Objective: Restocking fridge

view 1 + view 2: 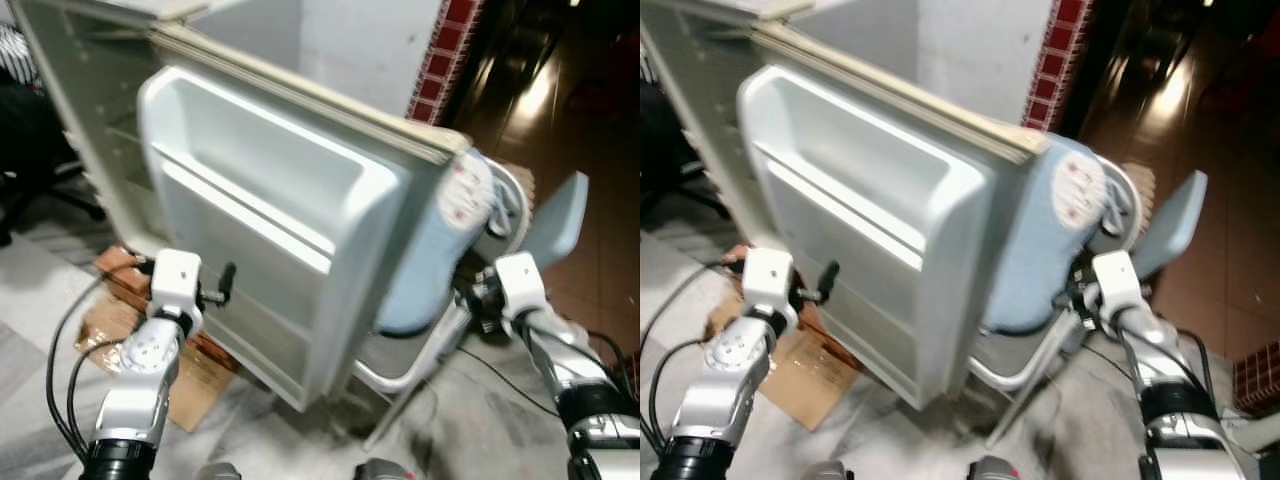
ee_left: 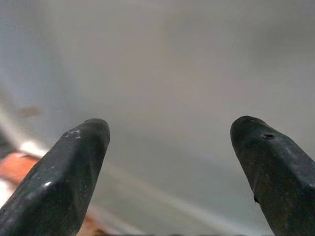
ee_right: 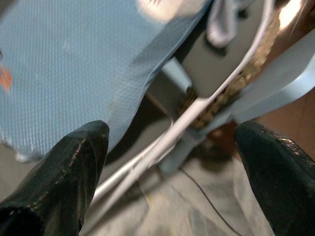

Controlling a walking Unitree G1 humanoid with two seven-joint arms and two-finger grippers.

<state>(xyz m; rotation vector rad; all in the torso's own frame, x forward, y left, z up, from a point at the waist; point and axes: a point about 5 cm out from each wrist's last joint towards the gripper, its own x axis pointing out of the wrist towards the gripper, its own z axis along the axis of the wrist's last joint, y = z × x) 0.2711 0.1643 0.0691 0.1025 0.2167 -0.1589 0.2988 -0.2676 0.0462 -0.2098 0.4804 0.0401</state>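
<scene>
One fridge door (image 1: 290, 230) stands swung open before the robot, inner side facing the head camera. Its liner is pale white-grey plastic with two moulded door shelves, one deep upper bin (image 1: 270, 150) and one long rail (image 1: 240, 215) below it; nothing can be made out on either. A beige rubber gasket (image 1: 330, 100) runs along the door's top edge. The fridge cabinet (image 1: 90, 120) sits behind, at far left, interior mostly hidden by the door.

Left gripper (image 1: 225, 283): held low at the lower left part of the door, just beside the liner. In the left wrist view its two black fingers (image 2: 74, 167) are spread wide apart with nothing between them, the blurred pale door surface close in front.

Right gripper (image 3: 172, 162): held low to the right of the door's free edge, near one light blue padded board (image 1: 430, 260) that leans behind the door edge. The board's cover carries a white patch with red marks near its upper end. In the right wrist view the two fingers are spread, gripping nothing; a white metal tube (image 3: 197, 110) and a pale blue plastic piece (image 3: 285, 69) lie beyond.

One flattened cardboard box (image 1: 190, 370) lies on the marbled floor (image 1: 480, 420) under the door's lower corner. Two black cables loop beside the left arm.
</scene>
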